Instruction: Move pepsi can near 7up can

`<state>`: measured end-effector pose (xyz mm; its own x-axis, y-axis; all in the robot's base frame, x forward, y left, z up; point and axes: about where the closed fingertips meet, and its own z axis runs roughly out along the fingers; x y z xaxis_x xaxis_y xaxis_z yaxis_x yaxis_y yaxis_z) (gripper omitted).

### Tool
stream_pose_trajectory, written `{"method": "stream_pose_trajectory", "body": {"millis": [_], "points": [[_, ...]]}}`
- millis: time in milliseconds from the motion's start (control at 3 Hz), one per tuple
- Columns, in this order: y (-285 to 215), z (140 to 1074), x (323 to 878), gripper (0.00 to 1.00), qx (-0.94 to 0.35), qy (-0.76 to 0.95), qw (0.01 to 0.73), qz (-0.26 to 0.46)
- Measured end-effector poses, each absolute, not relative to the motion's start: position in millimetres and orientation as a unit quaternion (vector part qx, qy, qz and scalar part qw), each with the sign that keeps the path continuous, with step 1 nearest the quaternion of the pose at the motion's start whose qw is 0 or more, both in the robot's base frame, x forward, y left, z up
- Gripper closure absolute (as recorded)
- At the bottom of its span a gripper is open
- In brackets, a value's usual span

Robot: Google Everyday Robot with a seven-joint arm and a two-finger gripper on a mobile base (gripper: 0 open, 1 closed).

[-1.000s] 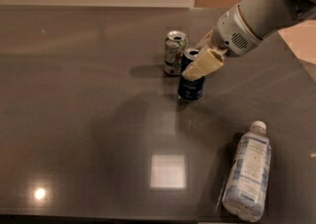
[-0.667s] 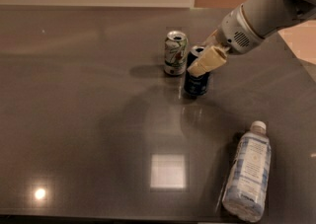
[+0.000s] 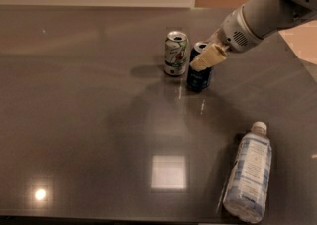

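One water bottle (image 3: 249,173) lay well apart while your gripper (image 3: 203,61) clasped the pepsi can (image 3: 199,80) beside the 7up can (image 3: 176,53).

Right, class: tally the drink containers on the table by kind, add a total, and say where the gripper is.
Cans: 2 (pepsi can, 7up can)
Bottles: 1 (water bottle)
Total: 3
Gripper: closed on the pepsi can near its top.

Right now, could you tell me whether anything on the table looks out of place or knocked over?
Only the bottle: it lies on its side near the front right edge of the table, cap pointing away. The pepsi can and 7up can are upright, side by side, with the claw closed on the pepsi can.
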<state>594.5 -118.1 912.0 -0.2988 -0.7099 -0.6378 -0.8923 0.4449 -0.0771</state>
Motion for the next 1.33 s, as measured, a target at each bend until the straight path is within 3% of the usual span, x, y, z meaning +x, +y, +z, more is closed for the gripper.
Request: {"method": "stream_pose_trajectory", "body": {"millis": [333, 1333], "points": [[-121, 910, 605, 0.88, -0.504, 0.794, 0.311, 0.137], [-116, 898, 620, 0.20, -0.514, 0.788, 0.305, 0.144]]}}
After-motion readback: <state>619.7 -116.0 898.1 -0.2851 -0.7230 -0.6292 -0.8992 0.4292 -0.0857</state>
